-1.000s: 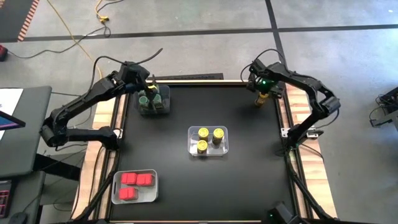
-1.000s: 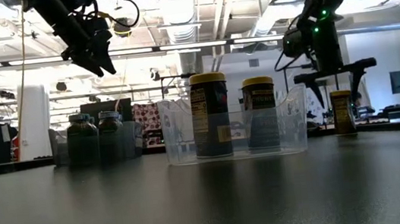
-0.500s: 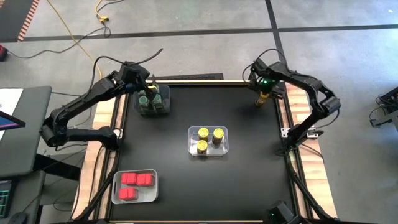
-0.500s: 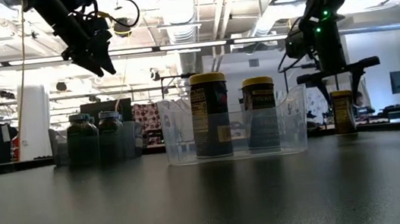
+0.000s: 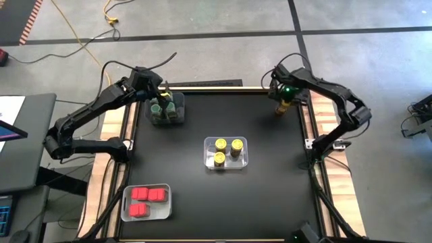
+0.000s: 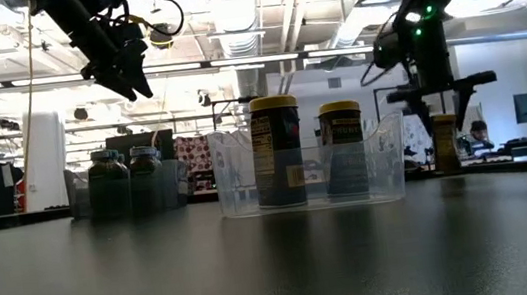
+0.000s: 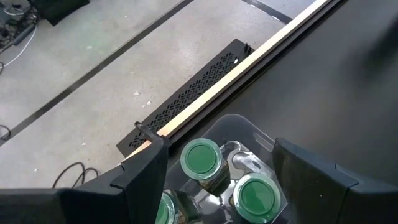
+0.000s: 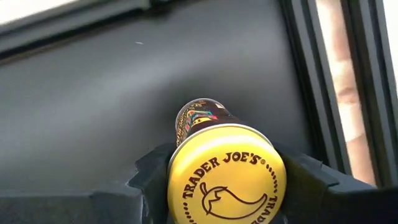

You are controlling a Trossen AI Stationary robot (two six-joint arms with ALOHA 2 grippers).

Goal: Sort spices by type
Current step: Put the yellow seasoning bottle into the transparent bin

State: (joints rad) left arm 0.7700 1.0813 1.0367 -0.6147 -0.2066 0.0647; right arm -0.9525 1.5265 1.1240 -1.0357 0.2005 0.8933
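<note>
A yellow-lidded spice jar (image 5: 281, 106) stands near the table's far right corner, with my right gripper (image 8: 227, 177) shut on it from above. It also shows upright in the low view (image 6: 444, 143). My left gripper (image 7: 217, 180) hangs open above the clear bin of green-lidded jars (image 5: 167, 109) at the far left, touching nothing; green lids (image 7: 202, 158) show between its fingers. Three yellow-lidded jars (image 5: 227, 150) stand in the centre bin. Red blocks (image 5: 146, 200) lie in a bin at the near left. My right gripper holds the jar at its yellow lid (image 8: 227, 174), pinched between the two fingers (image 8: 152, 171), one on each side of the lid's rim. The fingers come from above, pointing down. The jar hangs upright; whether its base touches the table, I cannot tell.
The centre bin (image 5: 207, 162) has open black table around it on all sides. The table's wooden right rail (image 5: 312, 128) runs close beside the held jar. The far edge rail (image 7: 249, 62) lies just past the green jars' bin.
My right gripper, with the yellow-lidded jar between its fingers, has closed on it. The jar has stayed upright.
</note>
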